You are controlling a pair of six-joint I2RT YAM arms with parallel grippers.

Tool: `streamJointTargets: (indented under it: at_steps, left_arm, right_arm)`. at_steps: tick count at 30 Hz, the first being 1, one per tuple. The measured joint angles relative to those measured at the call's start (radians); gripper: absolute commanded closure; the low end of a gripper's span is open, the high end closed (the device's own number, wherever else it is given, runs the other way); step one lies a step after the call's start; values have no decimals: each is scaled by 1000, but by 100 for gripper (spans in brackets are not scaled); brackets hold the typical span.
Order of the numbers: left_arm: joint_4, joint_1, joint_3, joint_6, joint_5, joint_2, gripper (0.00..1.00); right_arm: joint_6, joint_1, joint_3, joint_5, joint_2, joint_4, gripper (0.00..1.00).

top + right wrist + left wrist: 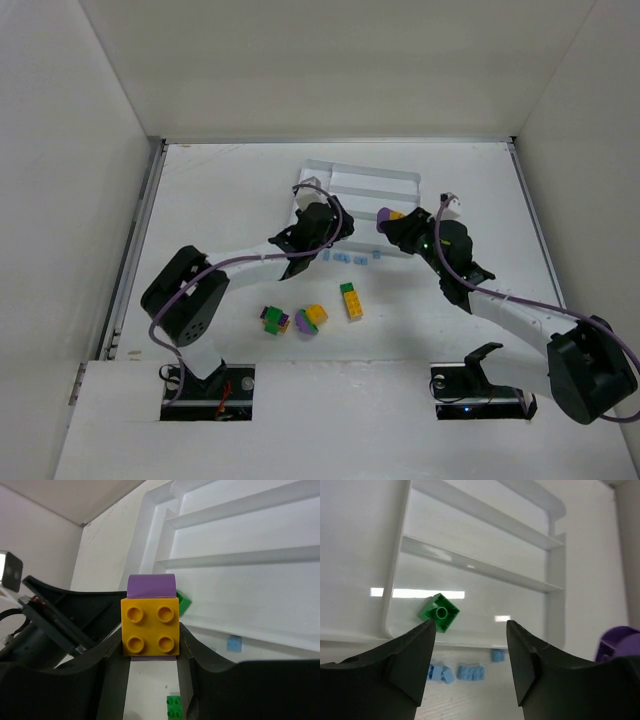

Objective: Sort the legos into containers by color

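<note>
Hovering my left gripper (470, 630), jaws apart, at the near edge of the tray (555, 580), where a green brick (439, 612) lies in the nearest compartment. My right gripper (150, 652) clamps a yellow-and-purple clump (150, 625) close by. Released whole, the clump would mix colours, and grippers this close could collide.

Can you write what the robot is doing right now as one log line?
left pincer: open, empty | green brick: lying in tray | right pincer: holding yellow-purple clump

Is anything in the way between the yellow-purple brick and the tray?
Nothing visible blocks it. The clump sits in the right gripper close to the tray; the left gripper hovers over the tray's other end.
</note>
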Motion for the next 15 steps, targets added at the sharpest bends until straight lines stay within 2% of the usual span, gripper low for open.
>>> streamJointTargets:
  at_steps: [8, 15]
  left_arm:
    - [272, 45, -311, -251, 109, -253, 36]
    - [502, 98, -489, -442, 184, -280, 35]
  right_arm:
    - [86, -1, 0, -166, 15, 80, 76]
    - [244, 0, 1, -307, 100, 198, 77]
